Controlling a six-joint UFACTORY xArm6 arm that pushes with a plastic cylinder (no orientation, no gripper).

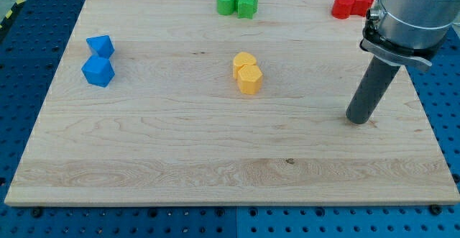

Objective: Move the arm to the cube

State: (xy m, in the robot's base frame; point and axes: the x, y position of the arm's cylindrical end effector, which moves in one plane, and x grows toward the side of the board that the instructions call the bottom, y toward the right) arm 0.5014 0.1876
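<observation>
My tip [357, 120] rests on the wooden board [180, 159] at the view's right, far from all blocks. Two blue blocks sit at the view's left: a triangular one [100, 47] and a larger blue cube [98, 72] just below it. Two yellow blocks [247, 73] touch each other near the middle, left of my tip. Two green blocks sit at the top middle, a round one [226, 2] and an angular one [247, 5]. Two red blocks [351, 4] sit at the top right, partly hidden by the arm's body.
The arm's grey body [413, 11] hangs over the board's top right corner. A blue perforated table [29, 65] surrounds the board.
</observation>
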